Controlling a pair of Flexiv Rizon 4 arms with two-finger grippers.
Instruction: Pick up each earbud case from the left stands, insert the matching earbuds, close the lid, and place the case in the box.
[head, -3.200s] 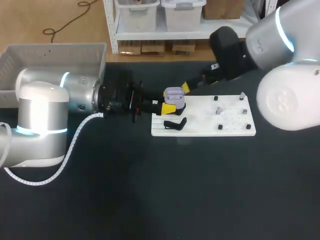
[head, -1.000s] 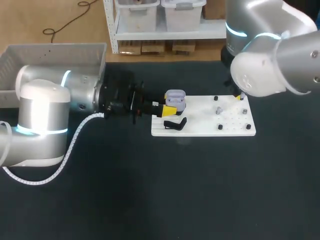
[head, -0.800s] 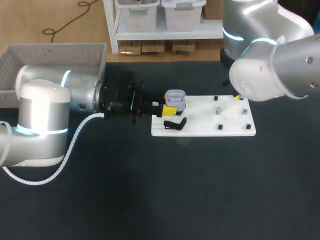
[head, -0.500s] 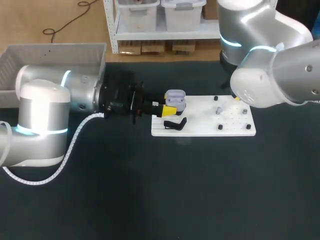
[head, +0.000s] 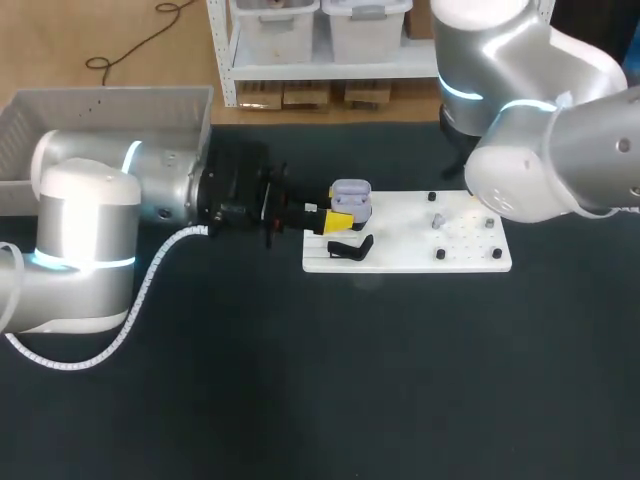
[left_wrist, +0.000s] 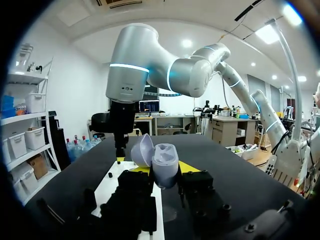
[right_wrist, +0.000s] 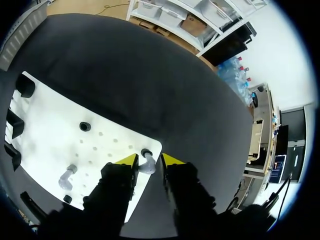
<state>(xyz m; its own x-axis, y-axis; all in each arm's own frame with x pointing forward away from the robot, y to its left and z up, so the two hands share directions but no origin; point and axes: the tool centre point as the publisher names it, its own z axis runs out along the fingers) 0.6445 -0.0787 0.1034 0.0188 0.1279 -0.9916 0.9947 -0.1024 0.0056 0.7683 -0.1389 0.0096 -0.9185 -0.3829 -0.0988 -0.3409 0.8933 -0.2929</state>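
A black stand sits at the near left corner of the white board. Just behind it, at the left edge, the left gripper clamps the lavender earbud case — lid up. At the far right corner the right gripper is spread astride an earbud — not pinching it.

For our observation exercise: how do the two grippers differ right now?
The left gripper is shut on the lilac earbud case, lid open; the right gripper holds nothing, its open fingers flanking an earbud on the white board. Left lies level, right points down. Both have yellow tips.
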